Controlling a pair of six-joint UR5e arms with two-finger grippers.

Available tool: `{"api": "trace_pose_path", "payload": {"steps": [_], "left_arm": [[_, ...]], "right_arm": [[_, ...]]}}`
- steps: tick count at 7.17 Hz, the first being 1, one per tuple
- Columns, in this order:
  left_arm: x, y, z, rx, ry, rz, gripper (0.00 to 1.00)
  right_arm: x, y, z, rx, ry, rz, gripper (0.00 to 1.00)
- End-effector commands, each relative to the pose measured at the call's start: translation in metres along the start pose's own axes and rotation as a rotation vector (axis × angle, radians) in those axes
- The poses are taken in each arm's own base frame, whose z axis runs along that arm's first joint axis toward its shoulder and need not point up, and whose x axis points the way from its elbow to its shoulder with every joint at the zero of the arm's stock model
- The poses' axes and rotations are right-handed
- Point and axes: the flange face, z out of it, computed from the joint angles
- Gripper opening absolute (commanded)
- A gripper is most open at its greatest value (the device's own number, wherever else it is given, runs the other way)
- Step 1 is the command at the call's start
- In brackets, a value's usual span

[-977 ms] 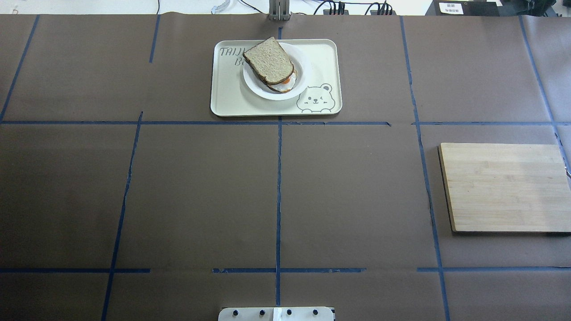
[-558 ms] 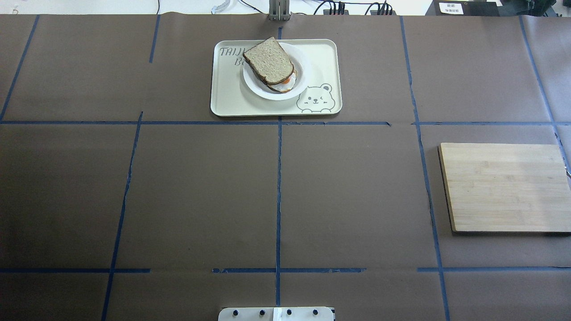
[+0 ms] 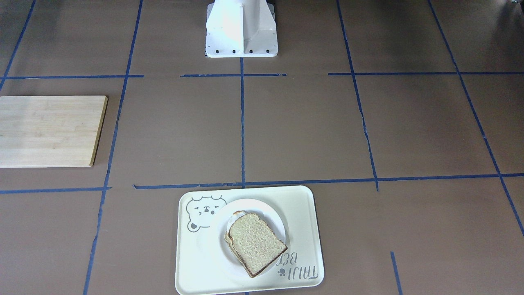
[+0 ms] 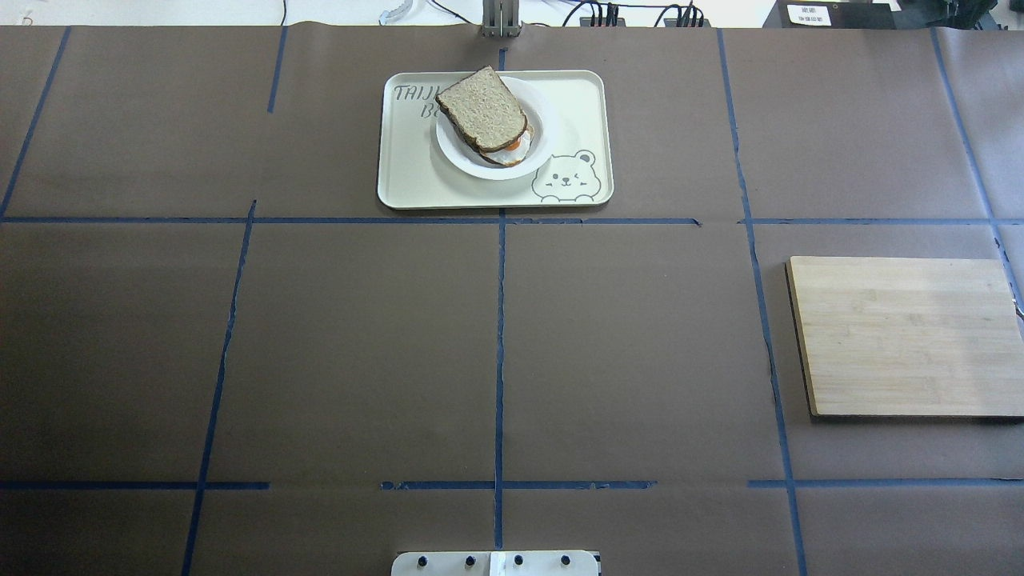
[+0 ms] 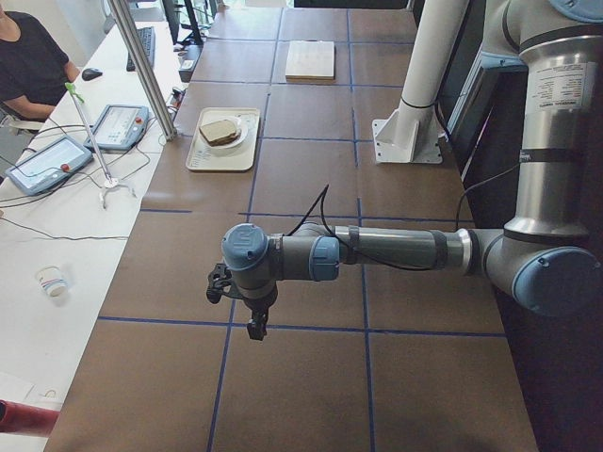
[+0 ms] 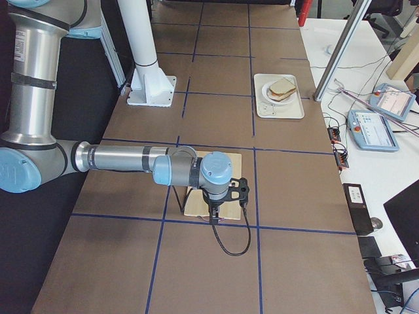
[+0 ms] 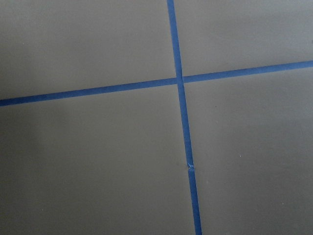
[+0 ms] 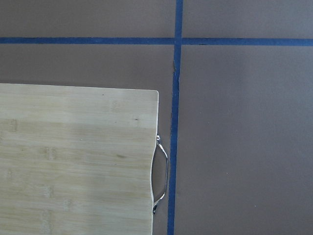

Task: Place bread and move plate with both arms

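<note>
The plain bread [image 4: 480, 108] lies on top of an egg-bearing slice [image 4: 510, 152] on the white plate [image 4: 480, 169], which sits on the cream bear tray [image 4: 408, 176] at the far middle of the table. The front view shows the same bread [image 3: 256, 243] and plate [image 3: 217, 237]. Both arms are pulled back, far from the tray. The left gripper [image 5: 256, 330] hangs over bare table at the robot's left end. The right gripper [image 6: 215, 219] hangs over the wooden board's edge. Both show only in side views, and both are open.
A wooden cutting board [image 4: 904, 336] lies on the robot's right; its metal handle [image 8: 161, 171] shows in the right wrist view. The white pedestal [image 3: 241, 28] stands at the near middle edge. Blue tape lines [image 7: 178, 81] cross the brown table cover.
</note>
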Motion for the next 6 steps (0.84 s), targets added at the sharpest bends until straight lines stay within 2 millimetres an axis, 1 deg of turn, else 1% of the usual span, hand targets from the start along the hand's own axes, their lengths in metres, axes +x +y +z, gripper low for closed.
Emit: {"api": "trace_pose_path", "payload": {"steps": [1,2,6], "left_arm": [[-0.0101,0.0051,0.0105,-0.023,0.003,-0.024,1.00],[-0.0142,0.0057,0.0146,-0.030,0.004,-0.031,1.00],[-0.0121,0.0044,0.0136,-0.028,0.005,-0.024,1.00]], "right_arm": [[0.0001,-0.0013,-0.0044,0.010,0.000,-0.001,1.00],[0.0013,-0.0010,-0.0058,0.014,0.000,0.001,1.00],[0.0038,0.0003,-0.0043,0.010,-0.002,0.005,1.00]]}}
